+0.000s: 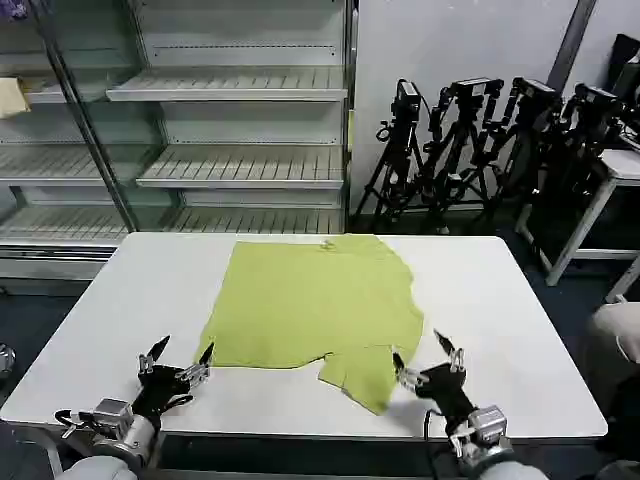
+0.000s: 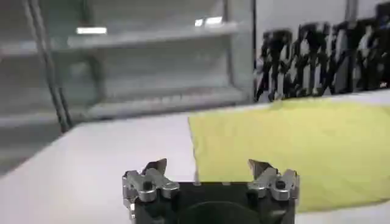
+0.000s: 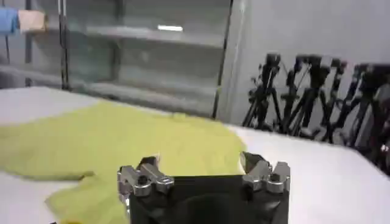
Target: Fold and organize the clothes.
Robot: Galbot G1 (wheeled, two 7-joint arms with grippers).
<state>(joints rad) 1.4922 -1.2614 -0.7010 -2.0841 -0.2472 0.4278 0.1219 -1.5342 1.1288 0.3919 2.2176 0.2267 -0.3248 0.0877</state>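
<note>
Lime yellow-green short-sleeved T-shirt of thin soft fabric (image 1: 315,305) lies spread flat on the white rectangular counter (image 1: 90,330), about midway between the counter's left and right edges. Its far hem reaches almost to the far edge; its near part stops short of the near edge. One sleeve (image 1: 362,374) sticks out toward the near edge, right of centre, slightly rumpled. Fabric elsewhere mostly smooth, a few creases near the far right of the shirt.

Left tool (image 1: 178,363) sits low over the counter near the near edge, just off the shirt's near-left corner, fingers spread wide, nothing between them. Left wrist view: the fingers (image 2: 155,168) are apart, the shirt (image 2: 292,146) ahead of them, not touched.

Right tool (image 1: 428,365) is near the near edge, just beside the protruding sleeve, fingers spread, empty. Right wrist view: the shirt (image 3: 122,143) lies ahead of it.

Beyond the far edge: glass-fronted metal shelving (image 1: 230,90) and a cluster of black tripods (image 1: 470,140) against the wall.
</note>
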